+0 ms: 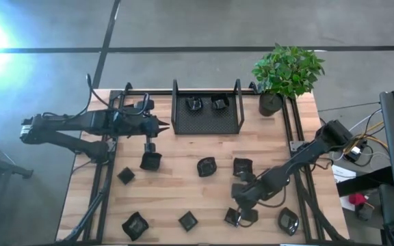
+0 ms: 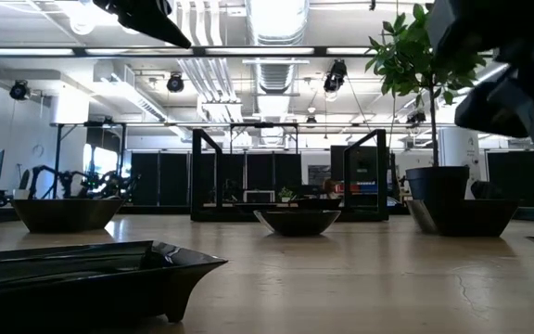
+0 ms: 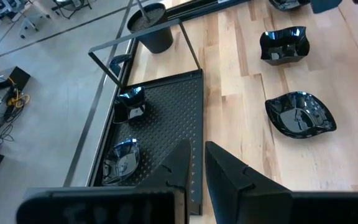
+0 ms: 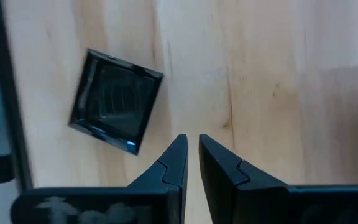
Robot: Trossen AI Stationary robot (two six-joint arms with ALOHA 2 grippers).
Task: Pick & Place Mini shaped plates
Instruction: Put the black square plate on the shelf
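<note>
Nearly over the plate

I had the right gripper point(image 4: 191, 146) above the tabletop point(image 4: 278, 74), fingers almost shut and empty; the square mini plate point(image 4: 115, 101) lay just beside them, tilted. My left gripper point(image 3: 194, 155) waited, empty, near the mesh tray point(image 3: 166, 118).

From directly overhead, my high camera looks straight down on the whole wooden table point(image 1: 183, 164), both arms and the mesh tray point(image 1: 207, 121) at its far edge. My low camera sits at tabletop level, facing across the boards into the room, with a black dish point(image 2: 91, 274) close to the lens and the tray's frame point(image 2: 290, 176) far off. The left wrist camera looks down past its own fingers point(image 3: 229, 180) onto that same tray point(image 3: 160, 118). The right wrist camera hangs close over bare boards and one square dish point(image 4: 115, 101).
</note>
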